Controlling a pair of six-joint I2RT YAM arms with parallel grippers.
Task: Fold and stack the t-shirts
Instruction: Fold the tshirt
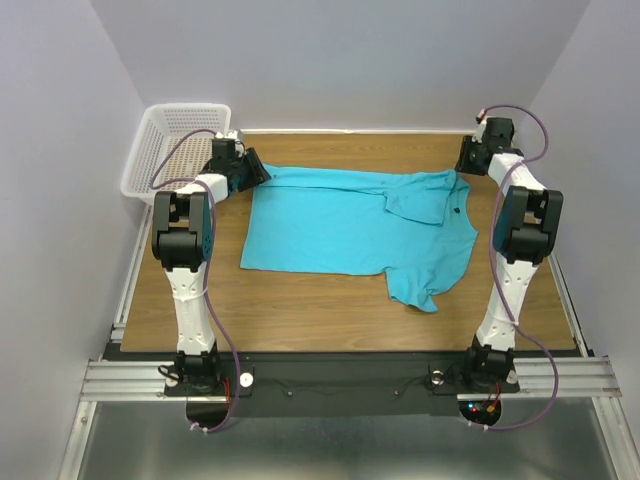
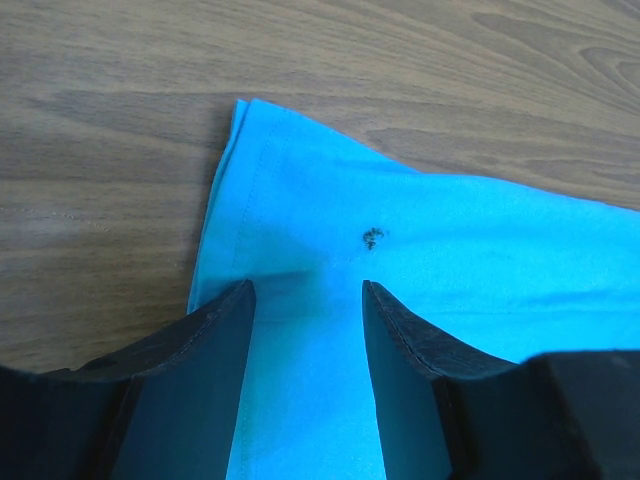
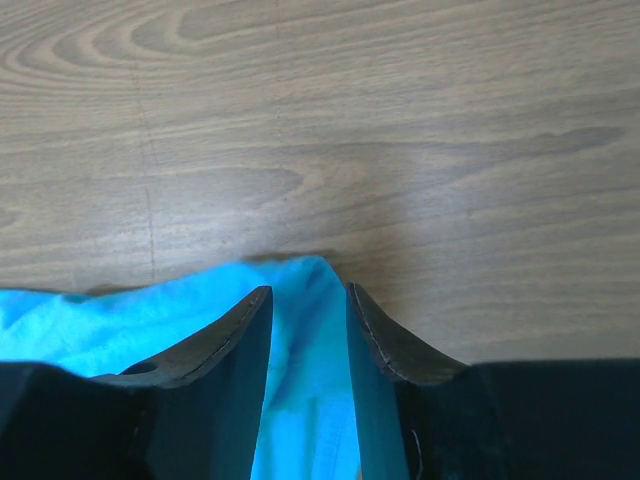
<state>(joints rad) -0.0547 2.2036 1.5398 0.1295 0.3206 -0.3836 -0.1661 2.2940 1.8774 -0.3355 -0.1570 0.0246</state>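
The plain turquoise short-sleeved cloth t-shirt point(image 1: 350, 225) lies spread sideways on the middle of the wooden counter point(image 1: 300, 300), one sleeve flopped over it. The left hand point(image 2: 305, 290) at its far left corner and the right hand point(image 3: 308, 290) at its far right edge both stand spread, cloth between the fingers but unpinched. For a clean fold, both should pinch matching corners and lift evenly. The white plastic mesh basket point(image 1: 150, 150), far left, shows no cloth inside.
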